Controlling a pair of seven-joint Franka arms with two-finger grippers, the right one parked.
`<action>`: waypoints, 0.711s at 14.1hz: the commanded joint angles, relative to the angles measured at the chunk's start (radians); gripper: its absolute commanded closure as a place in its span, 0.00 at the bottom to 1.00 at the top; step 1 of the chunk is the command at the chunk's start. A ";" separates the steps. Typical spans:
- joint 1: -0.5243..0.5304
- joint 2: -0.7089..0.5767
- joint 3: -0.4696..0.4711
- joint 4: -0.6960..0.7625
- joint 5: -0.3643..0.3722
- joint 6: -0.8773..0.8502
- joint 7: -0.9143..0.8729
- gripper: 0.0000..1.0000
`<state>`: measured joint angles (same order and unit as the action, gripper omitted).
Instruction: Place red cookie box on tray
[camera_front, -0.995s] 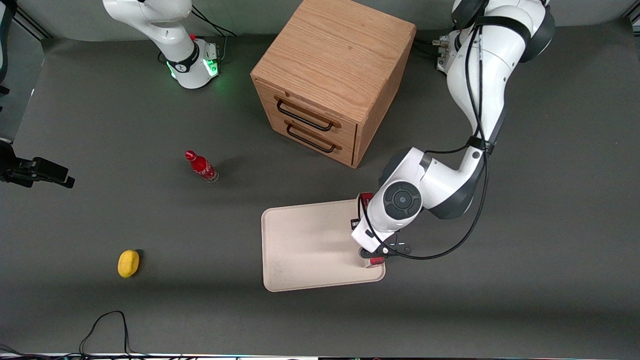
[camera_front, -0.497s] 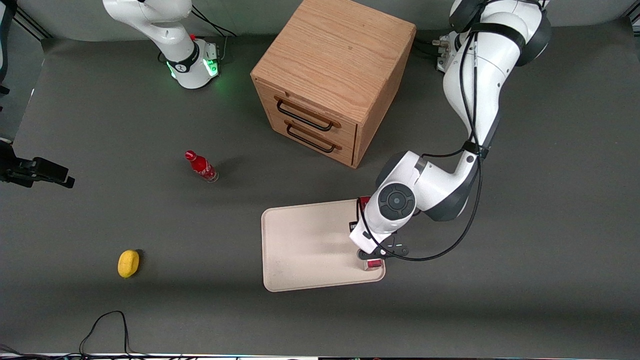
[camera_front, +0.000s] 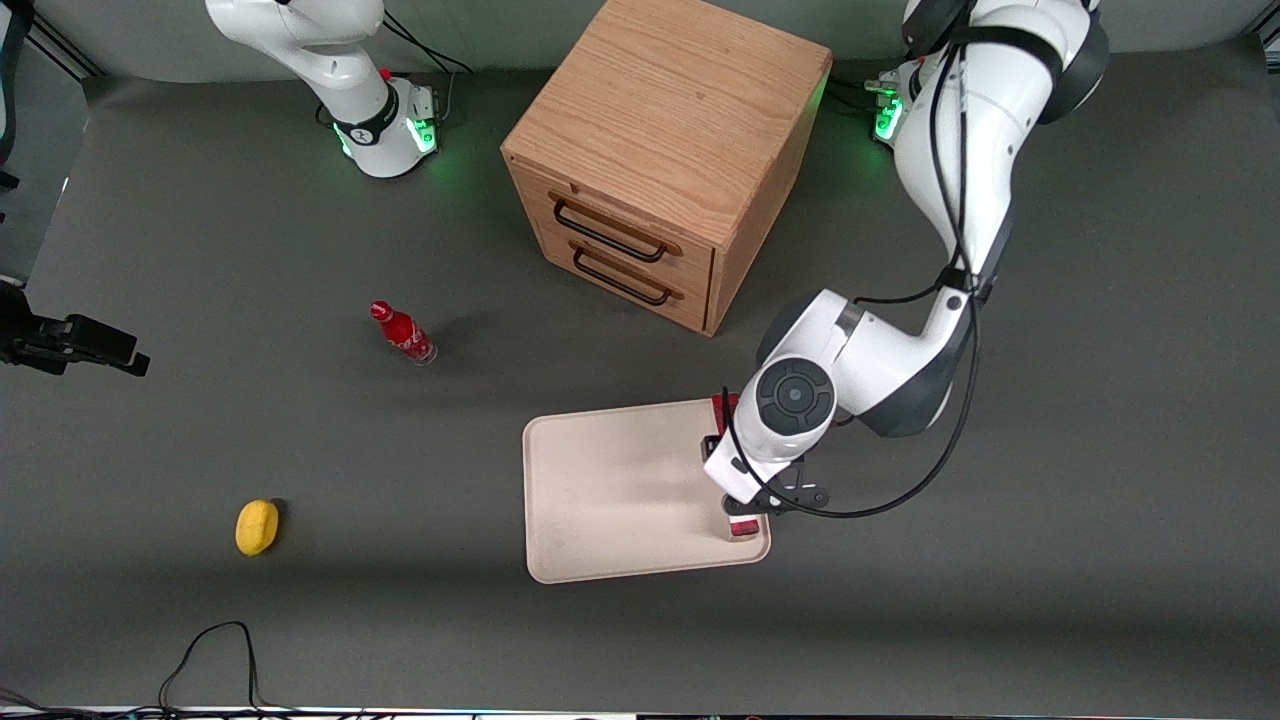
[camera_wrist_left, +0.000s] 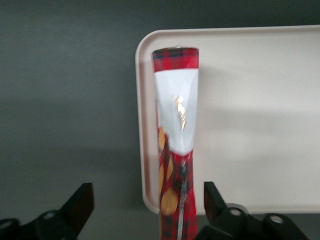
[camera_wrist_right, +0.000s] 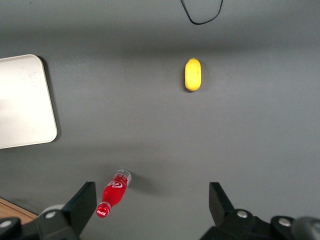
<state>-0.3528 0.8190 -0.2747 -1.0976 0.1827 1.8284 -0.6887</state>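
Red cardboard box (camera_wrist_left: 176, 145) lies along the tray's (camera_wrist_left: 260, 115) edge nearest the working arm, gripper (camera_wrist_left: 145, 207) above it with jaws spread clear of both sides; likely light, stiff yet crushable, best held across its narrow mid-length.

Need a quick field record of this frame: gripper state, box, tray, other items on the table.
gripper: open, above the tray's edge toward the working arm's end, fingers apart on either side of the box, not touching it
red cookie box: lying flat on the tray along that edge
tray: cream, nearer the front camera than the wooden drawer cabinet
others: red soda bottle, yellow object, both toward the parked arm's end
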 joint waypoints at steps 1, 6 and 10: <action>-0.009 -0.171 0.002 -0.030 0.005 -0.170 -0.017 0.00; 0.018 -0.365 -0.006 -0.034 -0.032 -0.383 0.050 0.00; 0.210 -0.463 -0.006 -0.041 -0.091 -0.543 0.320 0.00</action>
<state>-0.2586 0.4192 -0.2778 -1.0922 0.1410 1.3246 -0.4989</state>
